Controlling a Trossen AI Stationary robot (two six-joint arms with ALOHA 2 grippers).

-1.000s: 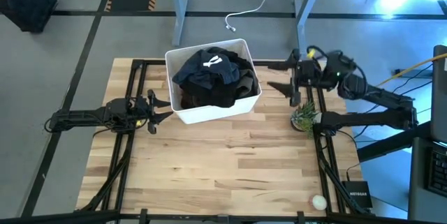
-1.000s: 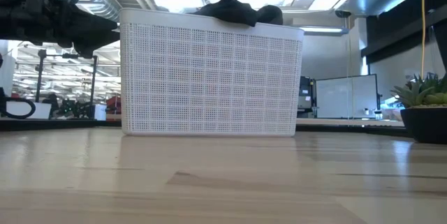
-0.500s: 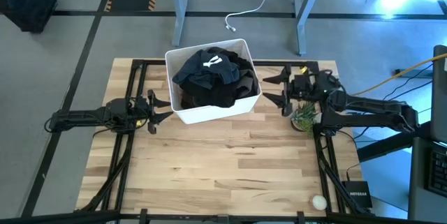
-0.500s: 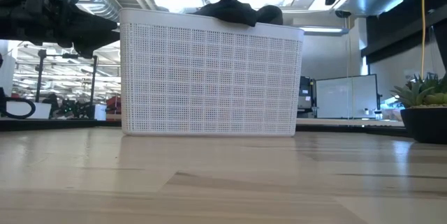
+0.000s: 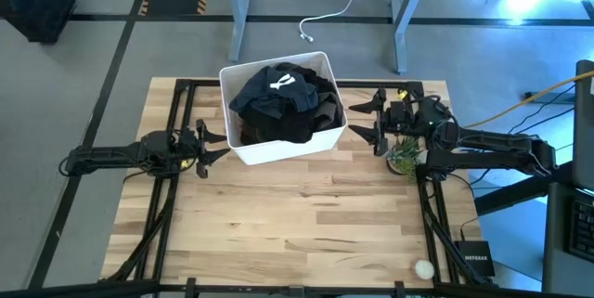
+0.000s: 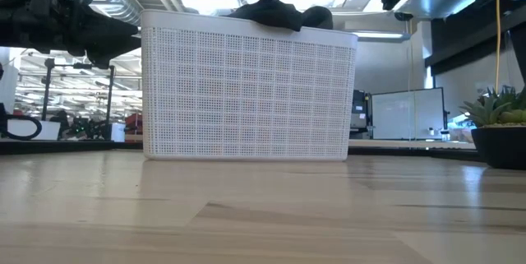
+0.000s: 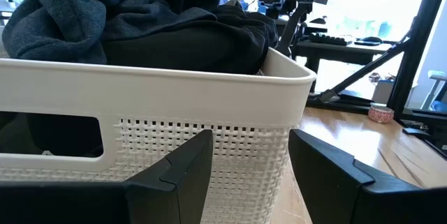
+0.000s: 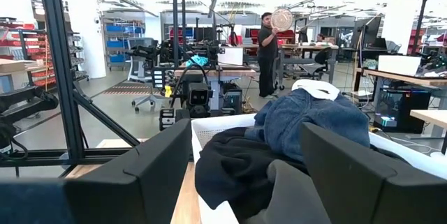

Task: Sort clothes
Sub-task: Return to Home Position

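As right claw (image 5: 354, 118) gapes, clothes (image 5: 278, 105) heaped beside

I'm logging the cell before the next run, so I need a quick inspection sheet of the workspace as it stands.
Surface: wooden table, no spills seen.
Job's things: clothes heaped in the white bin above its rim, navy garment with a white mark on top; none seen on the table.
Clutter: green plant at the right edge; white round object near the front right corner, black box beside it.
Claws: left claw open, left of the bin; right claw open, right of it, near the plant.
Cables: white cable on the floor beyond the table; yellow cable at right.
Surroundings: desk legs beyond the table; person far off.
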